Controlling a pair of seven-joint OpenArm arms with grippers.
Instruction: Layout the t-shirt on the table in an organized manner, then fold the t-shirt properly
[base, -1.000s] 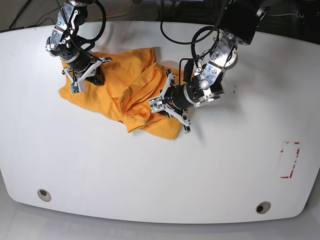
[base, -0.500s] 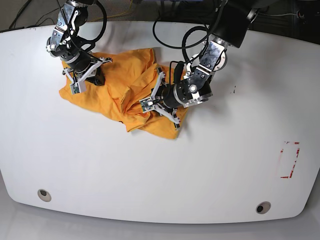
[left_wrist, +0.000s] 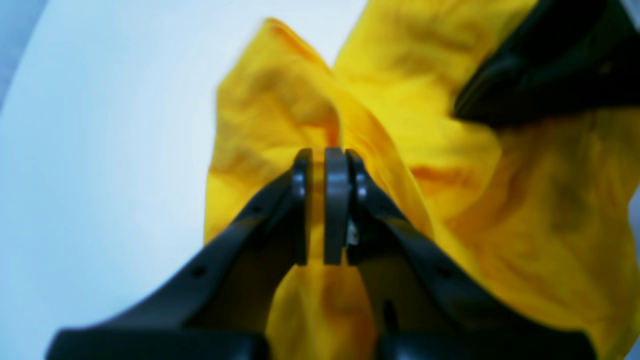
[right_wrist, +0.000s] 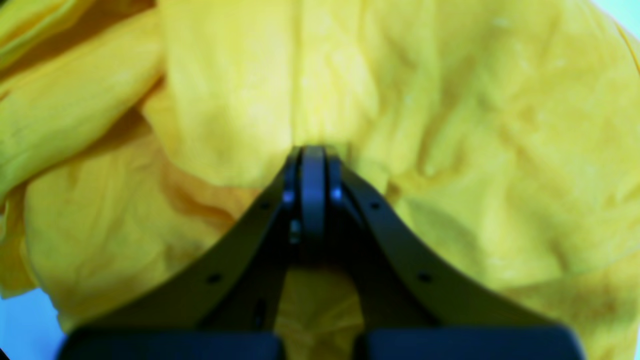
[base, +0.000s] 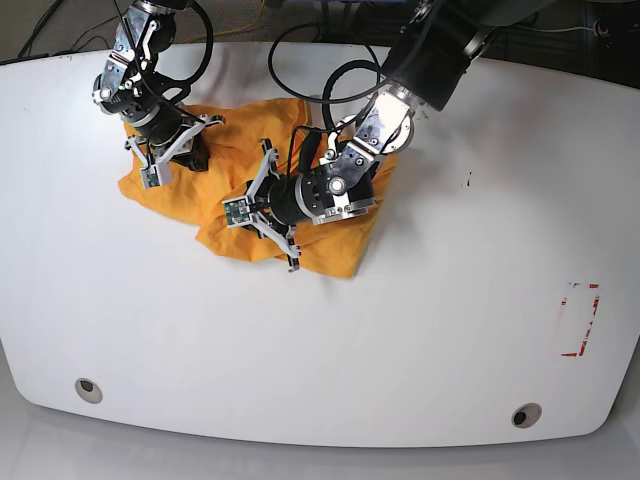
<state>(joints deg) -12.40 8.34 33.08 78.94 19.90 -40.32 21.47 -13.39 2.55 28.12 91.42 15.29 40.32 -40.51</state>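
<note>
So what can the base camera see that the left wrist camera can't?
Only the base view shows both arms at once, the red tape outline, the two round grommets, and the whole crumpled t-shirt. Only the left wrist view shows, up close, the left claw pinching a ridge of the fabric. Both show the orange-yellow t-shirt bunched, not laid flat, on the white table, with the left claw on it.
</note>
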